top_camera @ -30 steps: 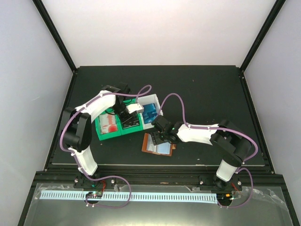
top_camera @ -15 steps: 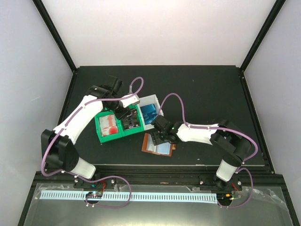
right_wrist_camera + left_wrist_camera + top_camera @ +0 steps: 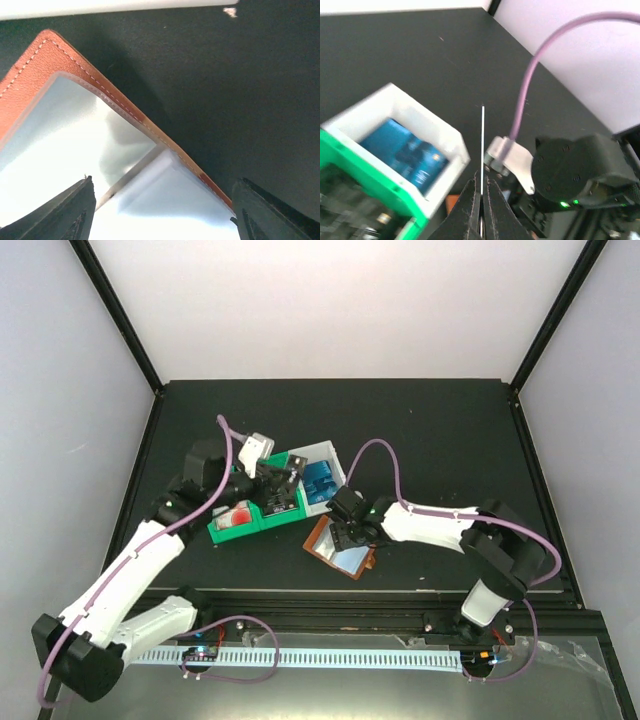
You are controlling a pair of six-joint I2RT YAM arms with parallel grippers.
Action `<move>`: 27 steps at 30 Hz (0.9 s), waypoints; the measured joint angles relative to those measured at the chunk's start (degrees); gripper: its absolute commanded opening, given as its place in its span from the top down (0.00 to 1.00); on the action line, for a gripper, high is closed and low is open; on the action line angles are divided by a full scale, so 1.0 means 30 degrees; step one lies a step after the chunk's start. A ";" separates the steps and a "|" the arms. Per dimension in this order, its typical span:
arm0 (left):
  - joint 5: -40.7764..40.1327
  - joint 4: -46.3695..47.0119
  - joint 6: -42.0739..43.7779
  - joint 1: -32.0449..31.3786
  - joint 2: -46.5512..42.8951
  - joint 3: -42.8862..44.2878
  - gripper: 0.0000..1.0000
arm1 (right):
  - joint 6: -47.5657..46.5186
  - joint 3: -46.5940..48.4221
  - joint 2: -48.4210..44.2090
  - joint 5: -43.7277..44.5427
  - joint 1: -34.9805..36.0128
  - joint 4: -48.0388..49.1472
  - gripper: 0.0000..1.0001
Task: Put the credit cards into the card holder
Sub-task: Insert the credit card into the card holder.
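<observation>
Left arm swung back; left end effector now pinching card edge-on above bins. Card holder, 5 o'clock of bins, rotated under spread right end effector. Insertion likely next.

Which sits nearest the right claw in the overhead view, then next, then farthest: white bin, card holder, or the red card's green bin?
1. The card holder, right beneath the right claw.
2. The white bin, just behind it, holding blue cards.
3. The green bin with the red card, farther left.
</observation>
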 measured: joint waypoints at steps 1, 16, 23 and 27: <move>0.0277 0.0605 -0.0925 -0.0197 -0.0408 -0.0780 0.98 | 0.0087 0.0000 -0.0226 0.0073 0.0000 -0.0226 0.24; 0.1712 0.3497 -0.6207 -0.5129 0.3883 -0.3971 0.98 | 0.2849 -0.1370 -0.6885 0.0568 0.0146 -0.3235 0.27; -0.0255 0.4284 -0.6659 -0.6666 0.5734 -0.4182 0.98 | 0.3373 -0.4284 -1.0061 -0.1821 0.0809 -0.4932 0.44; -0.1231 0.4801 -0.6768 -0.6885 0.6696 -0.4211 0.99 | 0.3432 -0.5850 -1.0746 -0.3803 0.0874 -0.4131 0.52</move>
